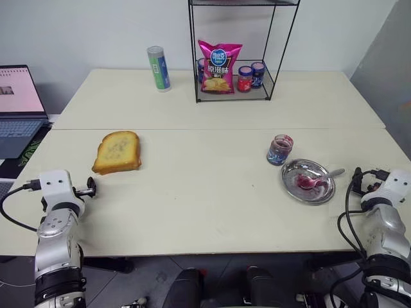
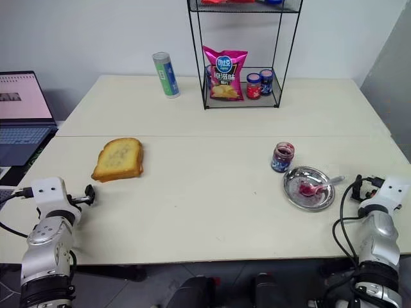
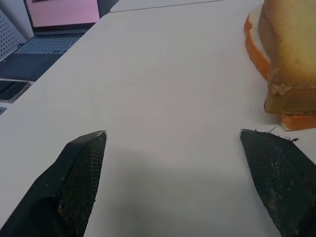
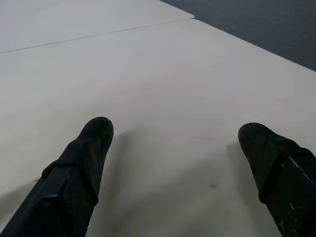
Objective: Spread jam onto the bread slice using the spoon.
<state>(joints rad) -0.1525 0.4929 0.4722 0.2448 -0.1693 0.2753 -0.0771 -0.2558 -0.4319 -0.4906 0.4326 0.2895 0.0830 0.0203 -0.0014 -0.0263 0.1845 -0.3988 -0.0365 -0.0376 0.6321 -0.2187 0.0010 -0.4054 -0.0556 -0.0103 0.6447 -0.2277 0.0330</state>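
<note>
Holding jam: a small clear glass jar with dark reddish-purple jam smeared inside, no lid on it, upright on the table, ahead of the right gripper and toward the middle, just beside the plate.
Round steel plate: carries the spoon, whose bowl sits in a red-purple smear while its handle reaches over the rim toward the right gripper; the plate lies near that gripper, on its inner side.
Wire rack: at the far side of the table, well apart from both grippers; its lower shelf holds a pink chip bag and three jars, one red-labelled, one blue-labelled and one partly hidden behind the bag.
Tall canister: stands upright left of the rack.
Bread slice: golden-yellow with a darker crust, flat on another bread slice on the table, ahead of the left gripper and a little toward the middle, not touching it.
Left gripper: fingers spread wide apart over bare tabletop, holding nothing.
Right gripper: fingers likewise wide apart above the table, empty.
Left wrist view adds: the bread's thick crust edge close by, beside one fingertip, and a laptop with a pink screen beyond the table edge.
Head views add: the plate, jar and rack, plus the laptop sitting off the table's left side.
</note>
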